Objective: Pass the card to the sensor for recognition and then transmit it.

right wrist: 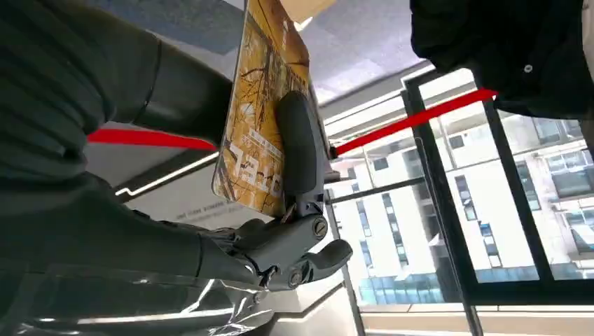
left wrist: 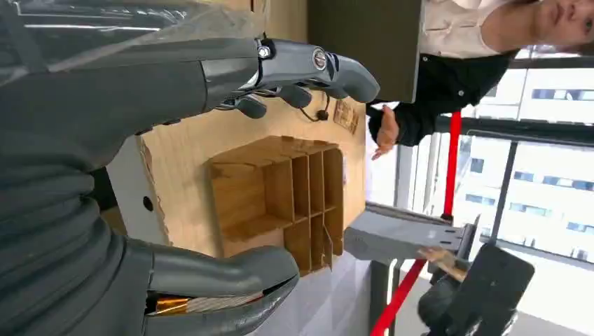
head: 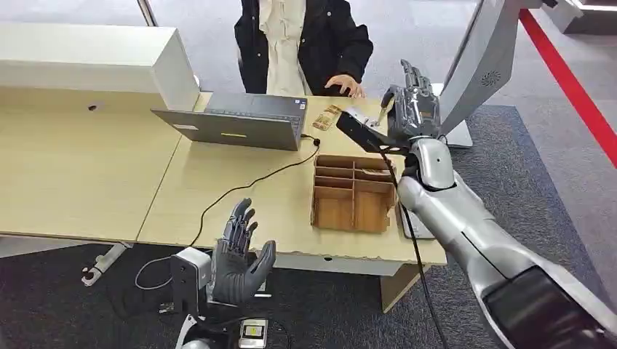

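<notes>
My right hand (head: 415, 102) is raised over the table's far right corner, right beside the grey machine. In the right wrist view it (right wrist: 105, 161) pinches a yellow-brown printed card (right wrist: 260, 105) between the thumb (right wrist: 298, 150) and the fingers behind it. My left hand (head: 240, 256) hangs low in front of the table edge, fingers spread and palm bare. In the left wrist view the same hand (left wrist: 126, 175) is apart from the wooden divider box (left wrist: 280, 203).
A wooden divider box (head: 354, 193) stands on the table (head: 233, 196) to the left of the grey machine. A grey laptop (head: 240, 120) with a trailing black cable sits at the back. Another card (head: 327, 116) lies by it. A person (head: 302, 43) sits opposite, one hand (head: 345, 86) on the table.
</notes>
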